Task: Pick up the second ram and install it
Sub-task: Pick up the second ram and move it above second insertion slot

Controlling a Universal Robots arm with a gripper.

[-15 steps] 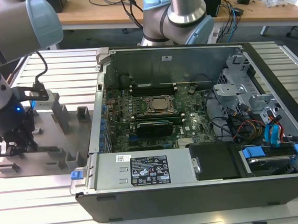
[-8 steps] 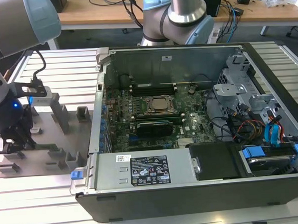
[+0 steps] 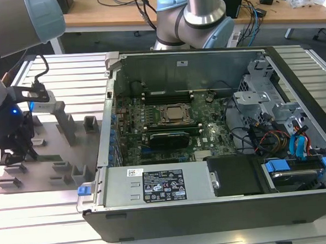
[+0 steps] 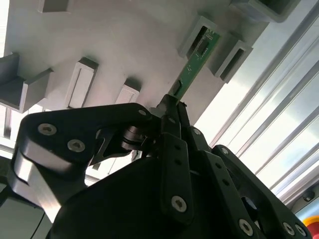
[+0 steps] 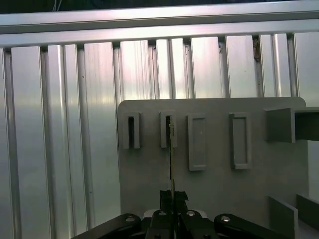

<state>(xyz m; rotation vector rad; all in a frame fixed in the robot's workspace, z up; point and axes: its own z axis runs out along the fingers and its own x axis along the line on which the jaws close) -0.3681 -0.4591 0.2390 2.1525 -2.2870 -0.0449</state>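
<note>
The second ram (image 4: 195, 67) is a thin green board with dark chips. It runs from my fingertips to a slot in a grey holder block (image 4: 198, 36) on the grey tray (image 3: 82, 151). In the first wrist view the ram (image 5: 172, 159) appears edge-on, reaching the second slotted block (image 5: 168, 130). My gripper (image 4: 172, 107) (image 5: 173, 196) is shut on the near end of the ram. In the exterior view the gripper (image 3: 16, 154) hangs low over the tray at the exterior view's left, well apart from the open computer case (image 3: 106, 130).
The case holds a motherboard with a CPU socket (image 3: 176, 115) and memory slots (image 3: 167, 94) behind it. Several more grey holder blocks (image 3: 73, 173) stand on the tray, with a tall grey post (image 3: 64, 124). The table (image 3: 36, 216) is ribbed aluminium.
</note>
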